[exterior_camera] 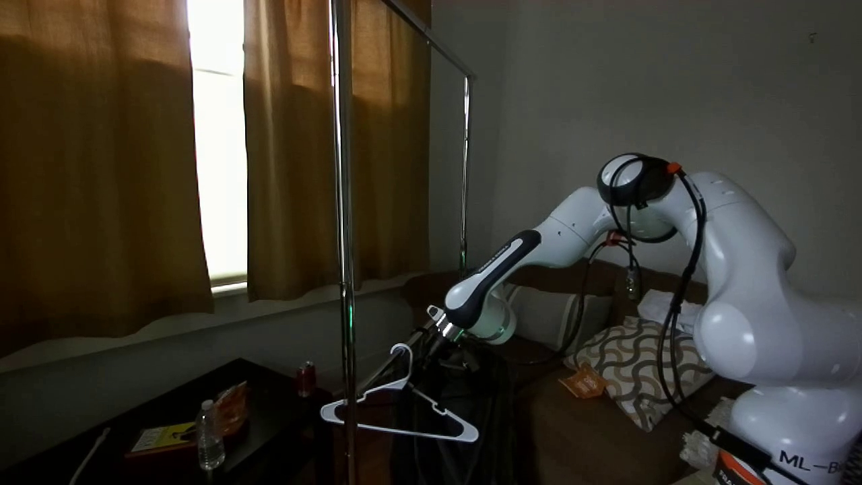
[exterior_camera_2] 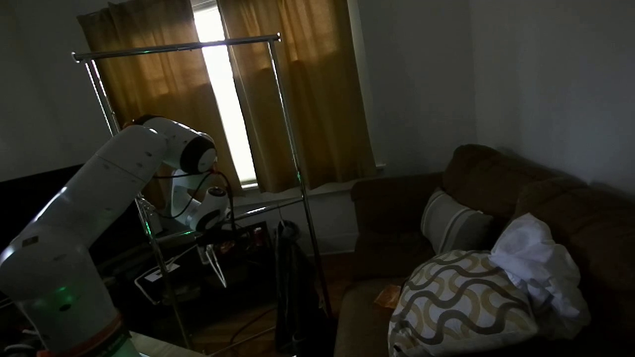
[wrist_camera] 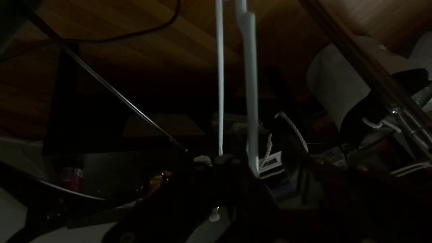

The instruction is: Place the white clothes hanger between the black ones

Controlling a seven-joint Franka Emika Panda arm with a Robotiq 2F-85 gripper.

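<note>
The white clothes hanger (exterior_camera: pixel 466 432) faces the camera in an exterior view, its hook at the rack's lower rail (exterior_camera: pixel 384 369). Whether the hook rests on the rail is unclear. It shows nearly edge-on (exterior_camera_2: pixel 218 270) below my gripper (exterior_camera_2: pixel 212 240). In the wrist view its two bars (wrist_camera: pixel 252 84) run up from the dark fingers. My gripper (exterior_camera: pixel 429 357) is beside the hanger's neck. The fingers (wrist_camera: pixel 233 165) are too dark to show whether they grip it. A dark garment (exterior_camera_2: pixel 292 282) hangs from a thin hook on the rail. The black hangers cannot be made out clearly.
Chrome rack posts (exterior_camera: pixel 345 269) stand close to the arm, with a top bar (exterior_camera_2: pixel 173 48) above. A dark table holds a water bottle (exterior_camera: pixel 209 438) and a red can (exterior_camera: pixel 306 379). A brown sofa (exterior_camera_2: pixel 392 208) with a patterned pillow (exterior_camera_2: pixel 461 297) stands beside the rack.
</note>
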